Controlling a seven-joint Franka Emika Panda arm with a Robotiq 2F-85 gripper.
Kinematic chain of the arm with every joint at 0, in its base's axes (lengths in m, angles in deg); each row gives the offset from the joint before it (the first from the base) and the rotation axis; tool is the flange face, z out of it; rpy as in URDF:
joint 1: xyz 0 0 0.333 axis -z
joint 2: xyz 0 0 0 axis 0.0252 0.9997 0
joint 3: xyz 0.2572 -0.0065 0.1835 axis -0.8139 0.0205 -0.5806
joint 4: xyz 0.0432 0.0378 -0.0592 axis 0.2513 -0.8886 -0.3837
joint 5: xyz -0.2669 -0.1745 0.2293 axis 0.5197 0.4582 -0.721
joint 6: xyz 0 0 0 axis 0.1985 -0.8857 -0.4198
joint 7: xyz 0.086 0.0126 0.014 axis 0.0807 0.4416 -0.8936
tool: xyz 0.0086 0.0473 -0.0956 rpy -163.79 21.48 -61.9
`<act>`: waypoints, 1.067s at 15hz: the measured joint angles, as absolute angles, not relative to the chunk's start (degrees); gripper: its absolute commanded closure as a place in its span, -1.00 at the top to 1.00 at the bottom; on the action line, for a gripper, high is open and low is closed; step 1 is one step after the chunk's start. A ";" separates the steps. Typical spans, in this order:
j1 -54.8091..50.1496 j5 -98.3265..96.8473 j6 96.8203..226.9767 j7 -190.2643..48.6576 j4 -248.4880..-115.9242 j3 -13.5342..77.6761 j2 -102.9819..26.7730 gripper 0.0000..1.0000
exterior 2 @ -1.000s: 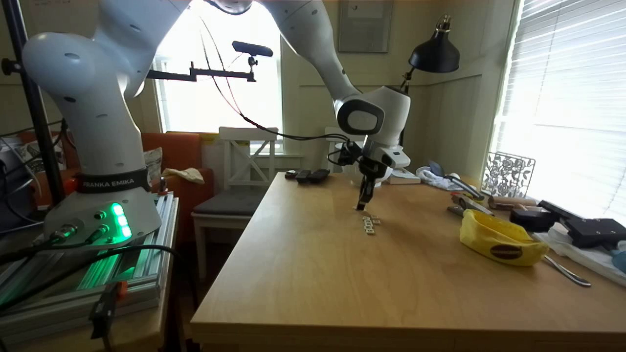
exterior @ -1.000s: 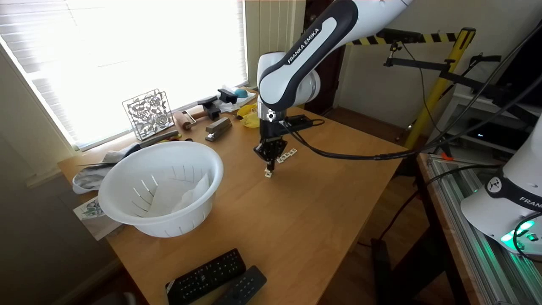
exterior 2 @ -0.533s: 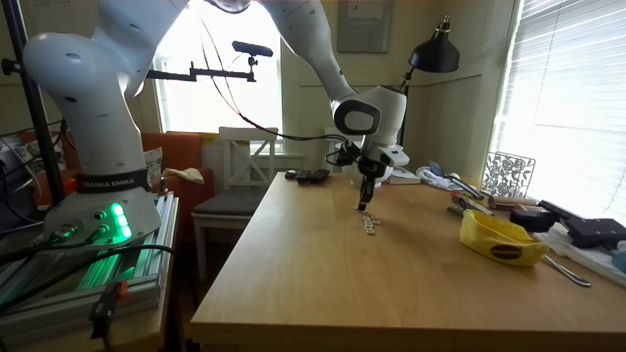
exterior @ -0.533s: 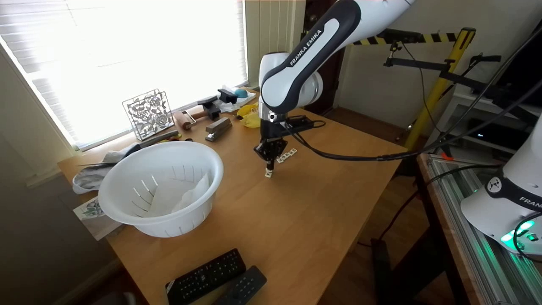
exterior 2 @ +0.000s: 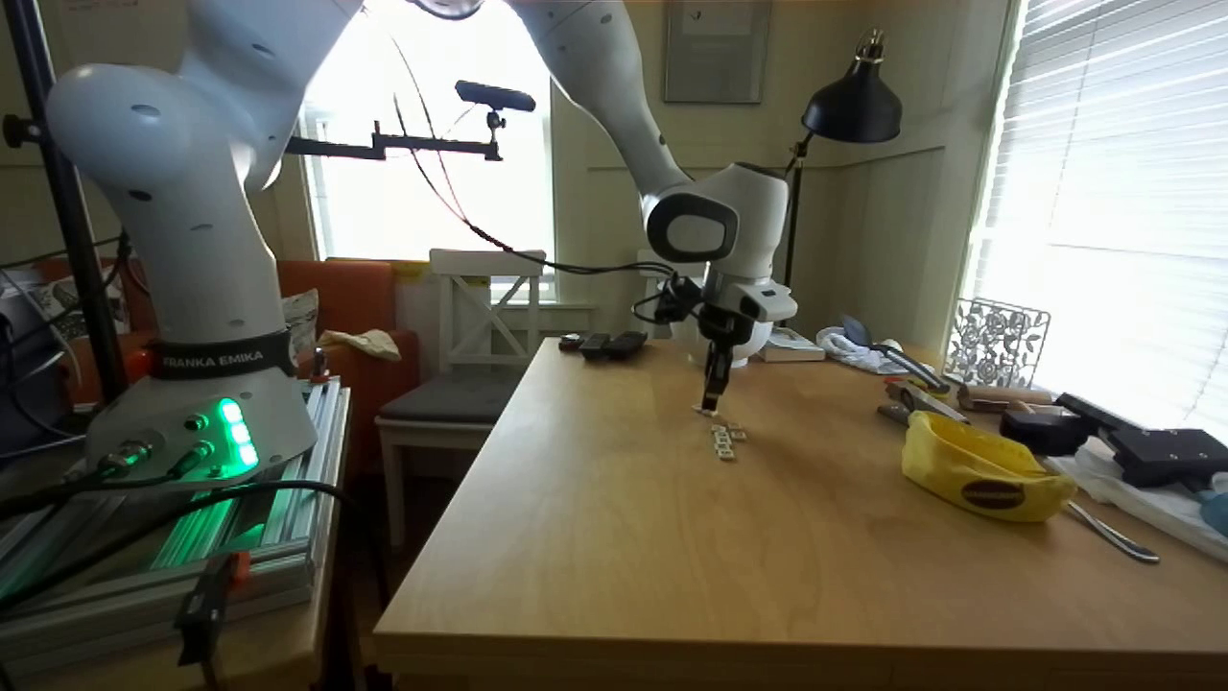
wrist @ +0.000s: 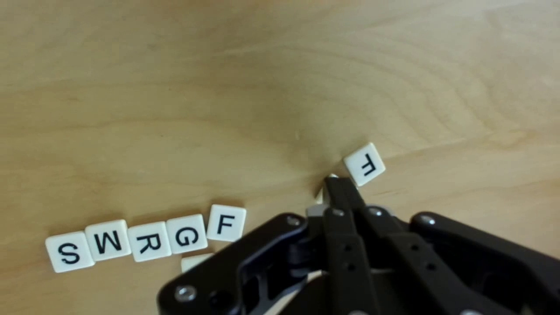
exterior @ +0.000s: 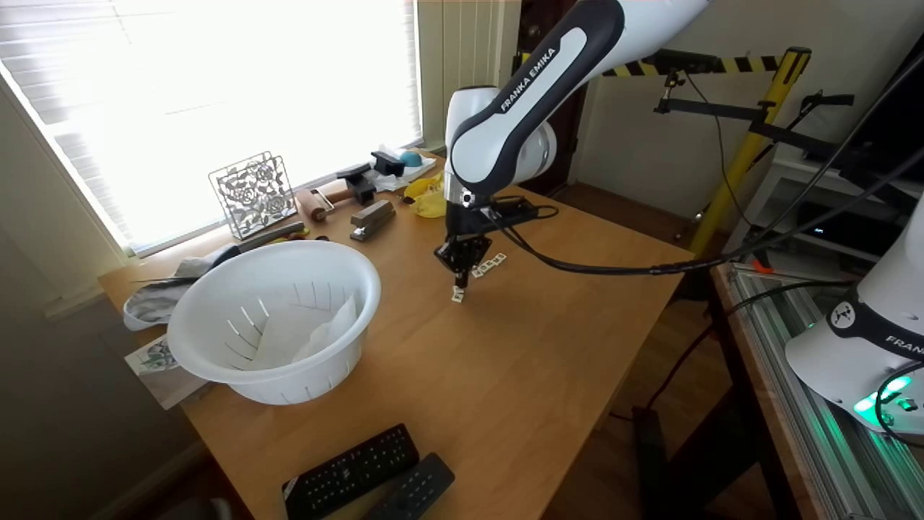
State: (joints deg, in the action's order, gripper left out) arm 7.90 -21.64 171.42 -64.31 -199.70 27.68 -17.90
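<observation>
Tabletop (exterior: 476, 390) carries a white slotted bowl (exterior: 317, 372). Fingers (wrist: 337, 197) are clenched together, tips low. Tile row S-M-R-G-F (wrist: 150, 241) lies near — lone F tile (wrist: 364, 164) just beside the tips, mostly hidden tile (wrist: 320, 196) at them — contact unclear.

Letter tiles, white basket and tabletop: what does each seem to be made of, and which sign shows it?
Letter tiles: probably smooth plastic, given even white colour and rounded corners.
White basket: likely moulded plastic, smooth; slits pierce its wall.
Tabletop: seemingly wood or veneer, satin; grain shows.
</observation>
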 measured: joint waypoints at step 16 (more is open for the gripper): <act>6.42 -21.42 178.27 -64.25 -211.03 30.33 -25.20 -1.00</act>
State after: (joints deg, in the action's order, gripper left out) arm 6.42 -21.42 178.27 -64.25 -211.03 30.33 -25.20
